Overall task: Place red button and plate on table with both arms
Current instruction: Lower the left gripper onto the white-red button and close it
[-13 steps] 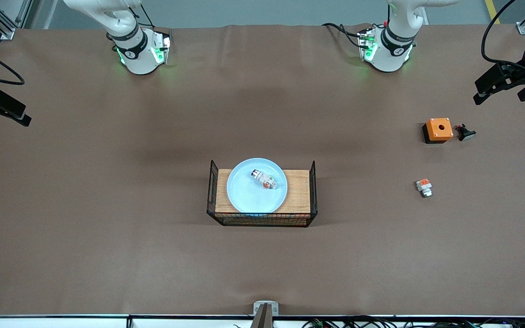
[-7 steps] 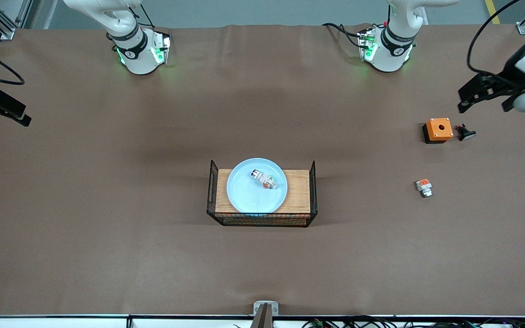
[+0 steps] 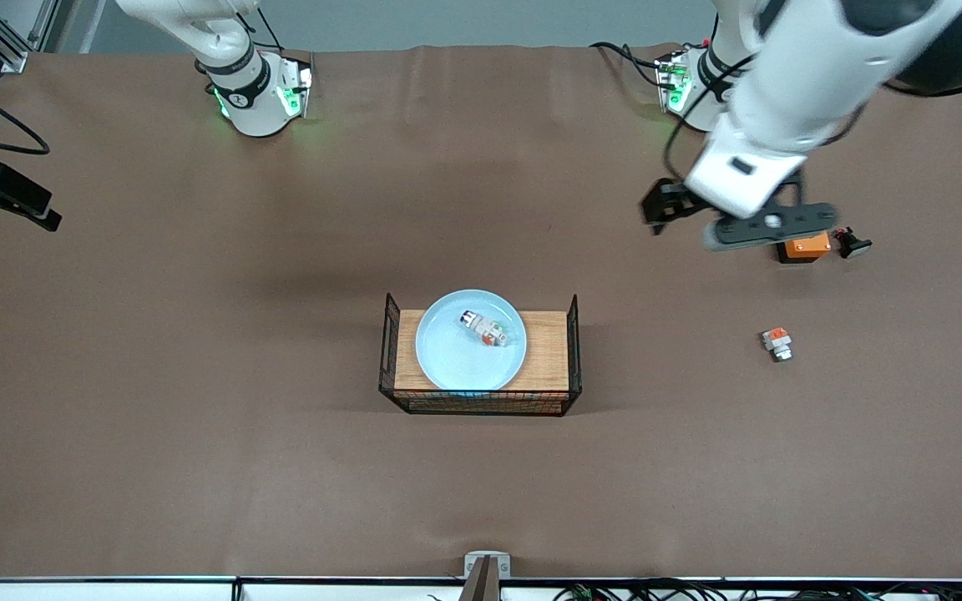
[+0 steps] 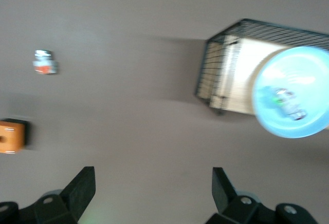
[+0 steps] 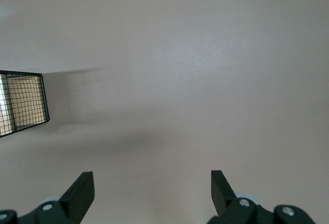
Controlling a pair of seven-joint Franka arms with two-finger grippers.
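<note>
The pale-blue plate (image 3: 456,355) lies on the wooden stand (image 3: 546,351) in the middle of the brown table (image 3: 281,467). The red button (image 3: 483,328) lies on the plate. In the left wrist view the plate (image 4: 308,75) and the button (image 4: 287,104) show blurred. My left gripper (image 3: 663,207) is open and empty, up over bare table between the stand and the orange box; its fingers (image 4: 82,188) frame only tabletop. My right gripper (image 3: 9,199) waits open and empty over the table's edge at the right arm's end, also seen in its wrist view (image 5: 152,190).
An orange box (image 3: 807,247), partly covered by the left arm, and a black button with a clear cap (image 3: 853,244) lie toward the left arm's end. A stubby white-and-orange piece (image 3: 777,342) lies nearer the camera. The stand has black wire sides (image 5: 25,103).
My left arm has swung in from the table's end toward the middle, now over the table beside the orange box. The right arm, plate and button have not moved.
</note>
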